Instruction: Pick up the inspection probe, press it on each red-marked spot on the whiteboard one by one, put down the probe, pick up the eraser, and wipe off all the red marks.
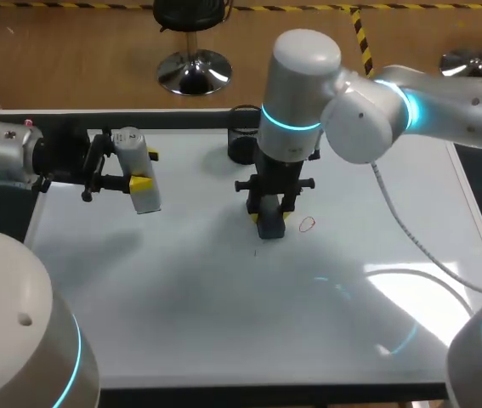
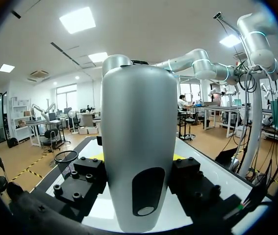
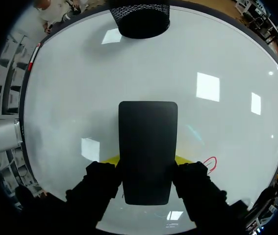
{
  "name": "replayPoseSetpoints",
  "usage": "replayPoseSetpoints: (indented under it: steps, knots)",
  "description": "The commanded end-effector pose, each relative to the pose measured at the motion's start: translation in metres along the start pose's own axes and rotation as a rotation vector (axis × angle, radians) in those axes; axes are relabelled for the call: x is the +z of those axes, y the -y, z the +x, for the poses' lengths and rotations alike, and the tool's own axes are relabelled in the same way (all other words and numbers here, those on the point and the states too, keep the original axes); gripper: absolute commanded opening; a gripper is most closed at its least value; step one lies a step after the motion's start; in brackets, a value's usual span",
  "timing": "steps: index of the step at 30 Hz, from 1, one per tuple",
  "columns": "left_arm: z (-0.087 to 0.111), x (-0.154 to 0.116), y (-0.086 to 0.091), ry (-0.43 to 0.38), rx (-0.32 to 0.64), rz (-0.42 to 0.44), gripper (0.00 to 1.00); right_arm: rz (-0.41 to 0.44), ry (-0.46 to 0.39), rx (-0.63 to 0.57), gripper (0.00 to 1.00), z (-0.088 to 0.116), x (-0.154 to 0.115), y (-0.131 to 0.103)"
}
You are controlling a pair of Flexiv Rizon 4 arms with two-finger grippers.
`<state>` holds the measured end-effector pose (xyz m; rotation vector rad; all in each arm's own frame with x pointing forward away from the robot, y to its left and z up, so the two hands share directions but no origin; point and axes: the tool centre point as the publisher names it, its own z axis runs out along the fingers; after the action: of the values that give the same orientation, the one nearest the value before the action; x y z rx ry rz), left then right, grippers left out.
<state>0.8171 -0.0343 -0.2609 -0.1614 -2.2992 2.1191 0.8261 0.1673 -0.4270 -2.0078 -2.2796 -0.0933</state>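
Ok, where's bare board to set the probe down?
The near half of the whiteboard, from the eraser and red mark to the near edge, is bare. The left strip under the probe in the left gripper is free too. Crowded: far middle, where mesh cup, right gripper and eraser cluster; a cable crosses the right side.

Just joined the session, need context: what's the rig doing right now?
The right gripper is shut on the black eraser, which is pressed flat on the whiteboard just beside one red mark that is not yet wiped. No other red marks show. The left gripper is shut on the grey inspection probe over the board's far left part, apparently clear of the surface. A black mesh cup stands at the far edge.
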Motion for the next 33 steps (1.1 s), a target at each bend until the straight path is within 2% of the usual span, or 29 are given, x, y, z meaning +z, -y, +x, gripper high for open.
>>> replayPoseSetpoints:
  steps: [1,7,24,33]
  knots:
    - [0.0,0.0,0.001,-0.001,0.002,0.001,0.0,-0.008,-0.009,0.009,0.0,-0.019,0.007,0.006]
    - [0.0,0.0,0.001,-0.001,0.002,0.001,0.0,-0.012,0.0,0.032,0.0,-0.036,0.008,0.01]
    - [0.0,0.0,0.001,-0.001,0.002,0.001,0.0,0.017,0.025,0.151,0.0,-0.1,0.023,0.004]
    - [0.0,0.0,0.001,-0.001,0.002,0.001,0.0,0.016,0.071,0.192,0.0,-0.125,0.024,0.004]
